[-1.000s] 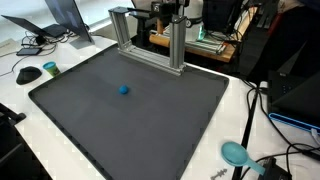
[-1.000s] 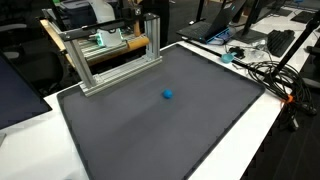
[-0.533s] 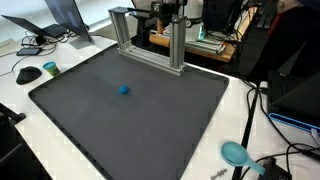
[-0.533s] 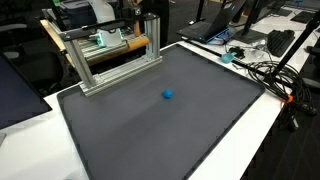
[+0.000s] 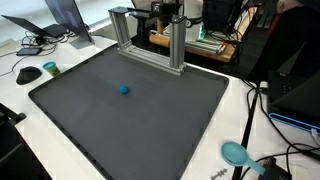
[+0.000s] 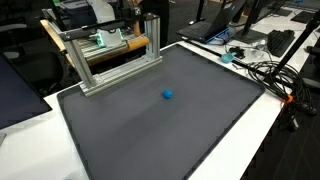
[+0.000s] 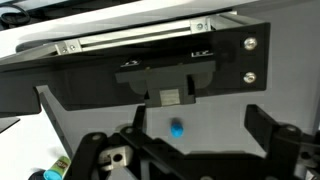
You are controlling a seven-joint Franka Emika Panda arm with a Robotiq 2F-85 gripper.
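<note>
Only the gripper had shifted in the last second. The gripper [image 7: 196, 135] hung back with its jaws wide apart, holding nothing. The blue ball [image 5: 124, 89] lay untouched on the dark mat [image 5: 150, 125], away from the metal frame [image 5: 148, 42].

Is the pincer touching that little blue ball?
Apart. In the wrist view the blue ball lies on the mat, bare mat separating it from the open pincer.

A dark grey mat [image 5: 150, 125] covers the white table [image 5: 70, 52], bearing a small blue ball [image 5: 124, 89] and a metal frame [image 5: 177, 45].
</note>
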